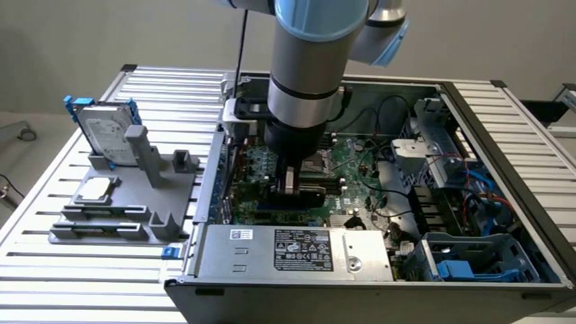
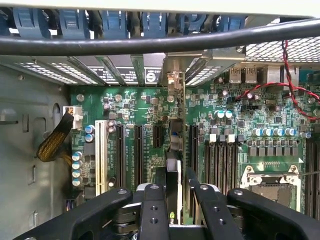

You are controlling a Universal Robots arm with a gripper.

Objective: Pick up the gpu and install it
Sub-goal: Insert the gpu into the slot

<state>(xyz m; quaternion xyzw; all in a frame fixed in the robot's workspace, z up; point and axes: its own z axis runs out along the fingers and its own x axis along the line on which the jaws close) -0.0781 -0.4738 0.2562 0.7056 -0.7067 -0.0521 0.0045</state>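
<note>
Reaching down from twelve o'clock in the exterior view, the arm is hanging inside the open computer case, its gripper sitting low over the motherboard near the middle of the case. The jaws are standing partly closed and pinching the gpu, whose black shroud is showing just beneath them. At six o'clock of the gripper the power supply is lying along the case wall. Toward nine o'clock, outside the case on the slatted table, a grey fixture is carrying the hard drive upright and a small silver chip lying flat.

In the wrist view the gripper is clamping the gpu edge-on between its fingers. The card is standing upright among the expansion slots, with its silver bracket lying against the case's rear openings. Whether its edge is seated in a slot I cannot tell. The CPU socket is lying beside it, well apart.
</note>
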